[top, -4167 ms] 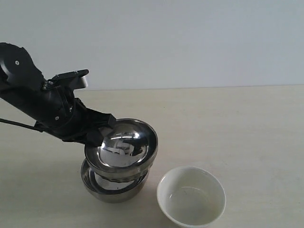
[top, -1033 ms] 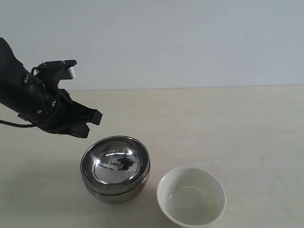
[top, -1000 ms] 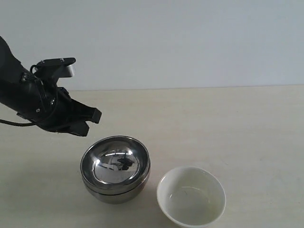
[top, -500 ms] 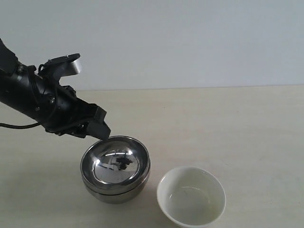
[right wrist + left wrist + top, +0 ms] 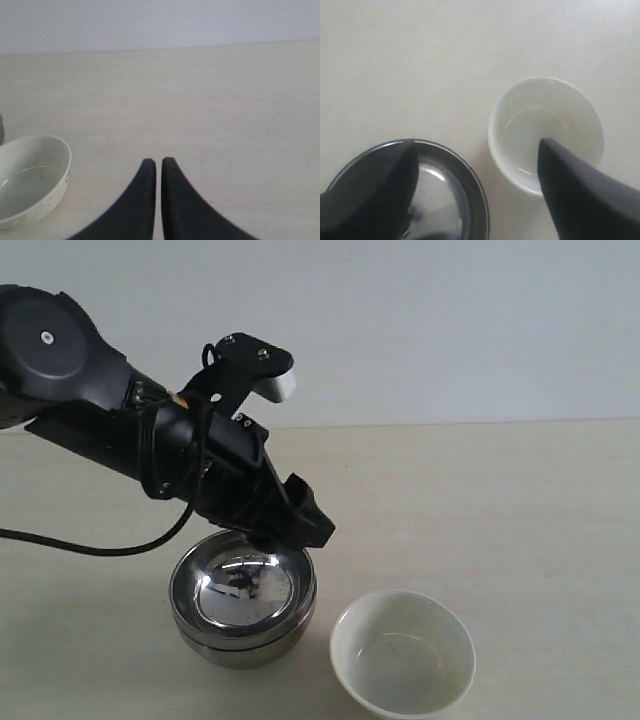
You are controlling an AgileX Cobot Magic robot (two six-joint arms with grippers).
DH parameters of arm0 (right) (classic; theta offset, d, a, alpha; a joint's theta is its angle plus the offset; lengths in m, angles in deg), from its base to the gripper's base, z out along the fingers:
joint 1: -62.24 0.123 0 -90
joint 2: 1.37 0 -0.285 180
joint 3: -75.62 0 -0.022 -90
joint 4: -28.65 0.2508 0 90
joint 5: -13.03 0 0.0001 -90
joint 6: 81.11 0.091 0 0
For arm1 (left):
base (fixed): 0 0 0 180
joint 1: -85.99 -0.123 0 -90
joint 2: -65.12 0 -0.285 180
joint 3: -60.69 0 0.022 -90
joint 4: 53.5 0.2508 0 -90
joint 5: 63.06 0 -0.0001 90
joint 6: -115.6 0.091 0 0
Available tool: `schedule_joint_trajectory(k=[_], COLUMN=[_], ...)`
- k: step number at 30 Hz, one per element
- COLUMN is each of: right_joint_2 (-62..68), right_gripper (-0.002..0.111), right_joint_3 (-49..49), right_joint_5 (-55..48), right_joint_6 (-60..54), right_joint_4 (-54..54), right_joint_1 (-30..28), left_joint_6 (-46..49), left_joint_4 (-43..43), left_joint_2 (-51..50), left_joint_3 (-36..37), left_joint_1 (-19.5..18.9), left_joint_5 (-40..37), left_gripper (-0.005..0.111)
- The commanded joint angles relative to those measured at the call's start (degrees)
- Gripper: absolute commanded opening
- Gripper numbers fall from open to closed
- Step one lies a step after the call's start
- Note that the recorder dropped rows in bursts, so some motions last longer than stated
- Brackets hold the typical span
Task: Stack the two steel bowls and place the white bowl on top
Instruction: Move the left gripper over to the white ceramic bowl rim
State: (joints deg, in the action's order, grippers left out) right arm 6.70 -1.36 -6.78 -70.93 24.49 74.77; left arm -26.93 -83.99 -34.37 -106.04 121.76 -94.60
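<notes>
The two steel bowls (image 5: 243, 600) sit nested one inside the other at the front left of the table, and their shiny inside (image 5: 450, 200) also shows in the left wrist view. Just to their right stands the white bowl (image 5: 402, 653), upright and empty, also seen in both wrist views (image 5: 545, 120) (image 5: 30, 175). My left gripper (image 5: 302, 527) hovers open above the stack's far right rim. Its two fingers are spread wide, one over the steel stack and one over the white bowl, with nothing held (image 5: 477, 145). My right gripper (image 5: 158, 162) is shut and empty, low over bare table to the right of the white bowl.
The pale wooden table (image 5: 500, 500) runs back to a plain light wall (image 5: 450, 330). The left arm's black cable (image 5: 90, 545) trails off to the left. No other objects show.
The upper steel bowl, held tilted over the lower one 4.2 s ago, now lies nested and released. The left arm has since swung from left of the stack to above its right rim.
</notes>
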Motion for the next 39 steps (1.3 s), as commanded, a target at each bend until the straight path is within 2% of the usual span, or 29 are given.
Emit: schedule_joint_trajectory(k=[1,9,14,19,32,39], right_joint_2=[-0.29,-0.29,-0.29,-0.29,-0.29,-0.29], right_gripper=[0.000,0.000,0.000,0.000,0.000,0.000], right_joint_3=[-0.23,-0.23,-0.23,-0.23,-0.23,-0.23], right_joint_5=[0.22,0.22,0.22,0.22,0.22,0.22], right_joint_6=[-0.03,-0.03,-0.03,-0.03,-0.03,-0.03], right_joint_4=[-0.44,-0.44,-0.44,-0.44,-0.44,-0.44], right_joint_1=[-0.05,-0.05,-0.05,-0.05,-0.05,-0.05], left_joint_6=[-4.13,-5.75,-5.87,-6.87,-7.11,-6.23], left_joint_4=[2.10,5.98,8.82,12.60,14.66,13.63], left_joint_2=[-1.66,-9.58,-16.07,-21.27,-26.88,-28.26], left_joint_3=[-2.42,-7.55,-14.04,-18.37,-18.59,-18.59], left_joint_1=[0.45,2.82,5.22,5.39,5.39,6.86], left_joint_5=[0.50,-0.04,-0.19,-2.61,-3.11,-4.57], left_gripper=[0.064,0.064,0.064,0.064,0.064,0.064])
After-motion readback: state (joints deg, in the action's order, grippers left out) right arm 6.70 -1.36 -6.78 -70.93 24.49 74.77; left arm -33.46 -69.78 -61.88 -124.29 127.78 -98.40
